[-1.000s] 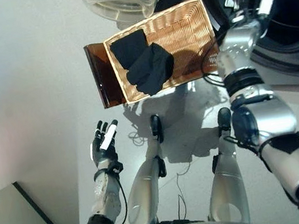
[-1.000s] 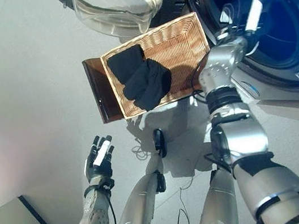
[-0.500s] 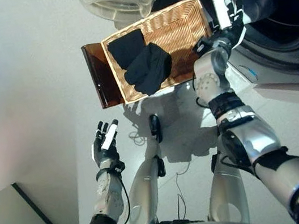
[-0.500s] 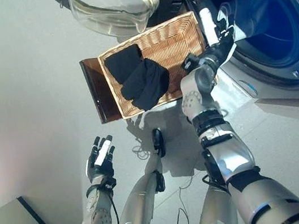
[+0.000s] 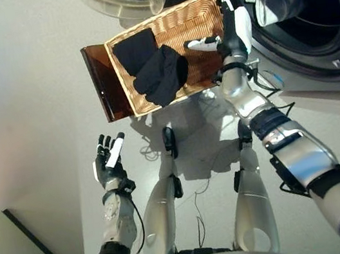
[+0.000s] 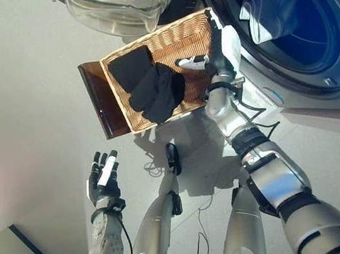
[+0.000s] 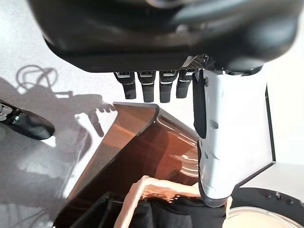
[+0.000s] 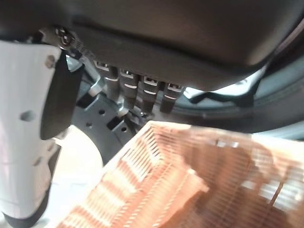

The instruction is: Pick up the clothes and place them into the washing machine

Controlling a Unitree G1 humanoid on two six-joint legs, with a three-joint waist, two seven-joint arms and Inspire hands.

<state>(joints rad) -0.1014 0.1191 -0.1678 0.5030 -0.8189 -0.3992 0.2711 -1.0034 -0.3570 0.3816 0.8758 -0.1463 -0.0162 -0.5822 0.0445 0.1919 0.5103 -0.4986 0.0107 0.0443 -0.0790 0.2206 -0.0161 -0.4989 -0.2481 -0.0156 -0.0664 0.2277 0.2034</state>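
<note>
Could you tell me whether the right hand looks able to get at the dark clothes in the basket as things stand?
Probably yes: the right hand hangs open over the wicker basket, the dark clothes lie uncovered at its other end, and nothing stands between them.

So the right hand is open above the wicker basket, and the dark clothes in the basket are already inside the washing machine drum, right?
Not quite. The right hand is open above the wicker basket, but the dark clothes lie in the basket, not in the washing machine drum. Both eye views show this; the drum holds only a light garment.
</note>
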